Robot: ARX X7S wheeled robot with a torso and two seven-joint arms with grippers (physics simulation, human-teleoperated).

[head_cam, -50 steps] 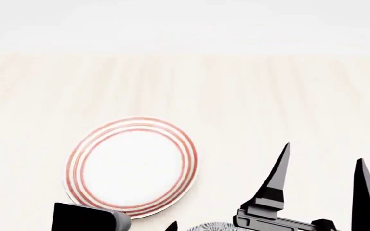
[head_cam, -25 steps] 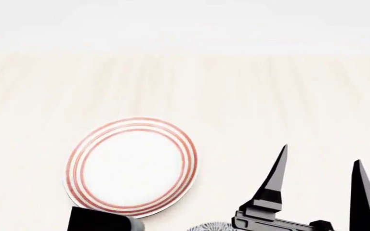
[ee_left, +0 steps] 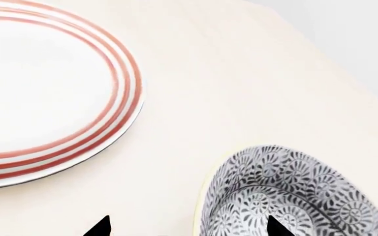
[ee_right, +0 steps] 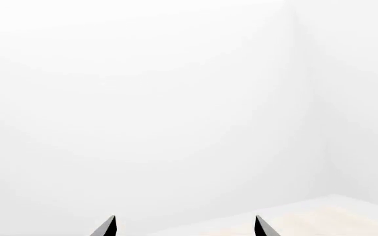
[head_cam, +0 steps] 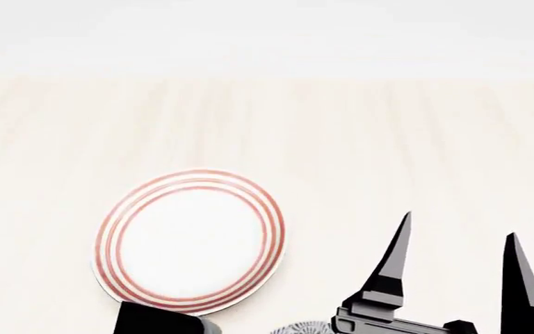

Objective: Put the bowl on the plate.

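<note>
The plate (head_cam: pixel 191 240), white with red rings, lies flat on the pale wooden table; it also shows in the left wrist view (ee_left: pixel 45 88). Only a sliver of the patterned grey-blue bowl (head_cam: pixel 304 327) shows at the head view's lower edge, to the right of the plate. In the left wrist view the bowl (ee_left: pixel 294 196) stands on the table apart from the plate. My left gripper (ee_left: pixel 185 228) is open and straddles the bowl's near rim, one tip over the inside and one over the table. My right gripper (head_cam: pixel 459 226) is open, points forward and holds nothing.
The pale wooden table (head_cam: pixel 360 139) stretches far behind the plate to a white wall. My left arm (head_cam: pixel 160 321) shows as a black block just below the plate. The right wrist view holds white wall and a table corner (ee_right: pixel 320 221).
In the head view my left arm's black block has slid right along the lower edge, toward the bowl. The right gripper has sunk slightly and shifted a little left.
</note>
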